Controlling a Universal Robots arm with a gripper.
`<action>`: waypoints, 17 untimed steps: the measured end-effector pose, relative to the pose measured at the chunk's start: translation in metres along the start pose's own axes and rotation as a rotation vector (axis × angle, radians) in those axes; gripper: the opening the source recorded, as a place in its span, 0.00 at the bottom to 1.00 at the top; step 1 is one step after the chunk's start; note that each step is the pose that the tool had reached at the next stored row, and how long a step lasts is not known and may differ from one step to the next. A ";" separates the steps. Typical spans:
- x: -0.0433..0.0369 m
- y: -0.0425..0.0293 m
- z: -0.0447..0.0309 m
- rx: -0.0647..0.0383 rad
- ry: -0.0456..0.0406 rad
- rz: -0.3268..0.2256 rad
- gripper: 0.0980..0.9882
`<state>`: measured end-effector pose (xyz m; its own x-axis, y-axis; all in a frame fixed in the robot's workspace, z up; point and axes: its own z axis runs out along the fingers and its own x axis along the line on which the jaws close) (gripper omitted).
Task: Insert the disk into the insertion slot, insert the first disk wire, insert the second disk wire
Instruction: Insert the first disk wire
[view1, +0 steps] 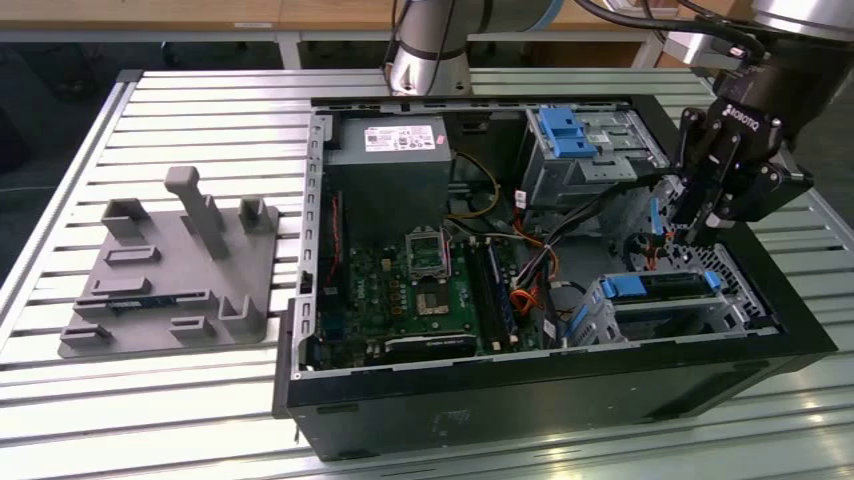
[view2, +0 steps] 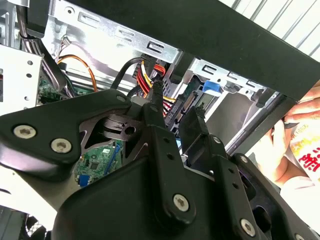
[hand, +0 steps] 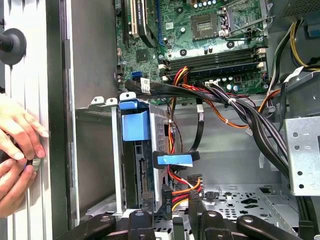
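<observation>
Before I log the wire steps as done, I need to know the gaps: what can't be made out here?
1. Connector end of the disk, first wrist view: cables crowd it, so whether any plug is seated cannot be told.
2. Same end, exterior view: it faces away from the camera.
3. The hands, first wrist view: cut off by the picture's edge; the thing they pinch is too small to name.

Hands (hand: 19, 142) (a person's) edge-cropped
</observation>
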<state>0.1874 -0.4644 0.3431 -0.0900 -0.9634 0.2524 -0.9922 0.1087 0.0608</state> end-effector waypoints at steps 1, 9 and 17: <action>-0.0001 0.0000 0.0001 0.000 0.0000 -0.001 0.35; 0.0000 0.0011 0.0006 0.001 0.0013 -0.004 0.33; -0.0001 0.0011 0.0010 0.001 0.0015 -0.004 0.08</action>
<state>0.1862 -0.4644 0.3422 -0.0862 -0.9635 0.2536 -0.9927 0.1047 0.0606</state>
